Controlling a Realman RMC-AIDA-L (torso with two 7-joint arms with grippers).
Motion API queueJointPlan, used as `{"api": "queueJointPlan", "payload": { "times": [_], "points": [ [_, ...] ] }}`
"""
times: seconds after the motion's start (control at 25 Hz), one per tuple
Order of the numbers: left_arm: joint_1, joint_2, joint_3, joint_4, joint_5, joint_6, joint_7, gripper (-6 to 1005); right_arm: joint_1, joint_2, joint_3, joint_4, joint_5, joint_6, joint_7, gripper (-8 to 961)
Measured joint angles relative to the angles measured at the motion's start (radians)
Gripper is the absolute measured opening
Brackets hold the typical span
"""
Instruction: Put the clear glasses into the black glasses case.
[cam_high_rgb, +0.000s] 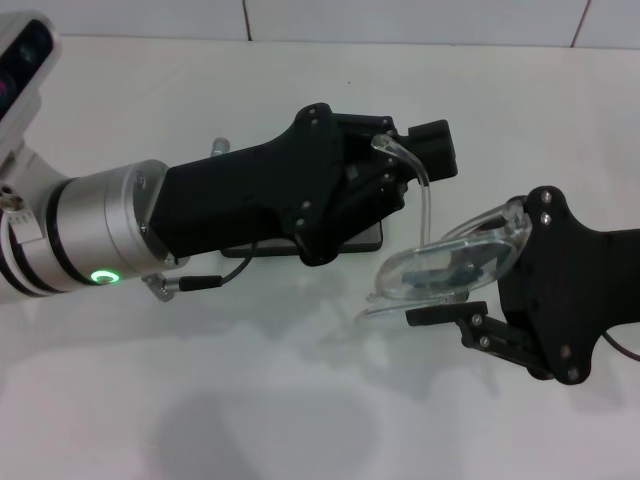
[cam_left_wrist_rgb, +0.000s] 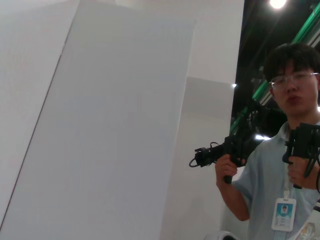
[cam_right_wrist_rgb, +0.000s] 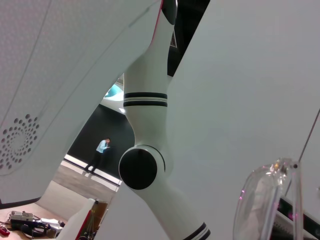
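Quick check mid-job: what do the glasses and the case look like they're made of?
The clear glasses, held between the right gripper and left gripper: likely colourless glossy plastic, since the table shows through the lens. The black glasses case: only a dark edge shows beneath the left arm; material unclear.

The clear glasses (cam_high_rgb: 455, 258) are see-through plastic with a wraparound lens, held above the white table, one thin temple arm sticking up and away. The black glasses case (cam_high_rgb: 365, 240) lies flat just beside them, mostly hidden.
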Motion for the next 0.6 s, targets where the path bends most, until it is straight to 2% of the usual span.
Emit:
{"api": "queueJointPlan", "payload": {
  "times": [0.6],
  "points": [
    [0.000, 0.000, 0.022, 0.000, -0.001, 0.026, 0.000, 79, -0.003, 0.000, 0.002, 0.000, 0.000, 0.032, 0.001, 116]
  ]
}}
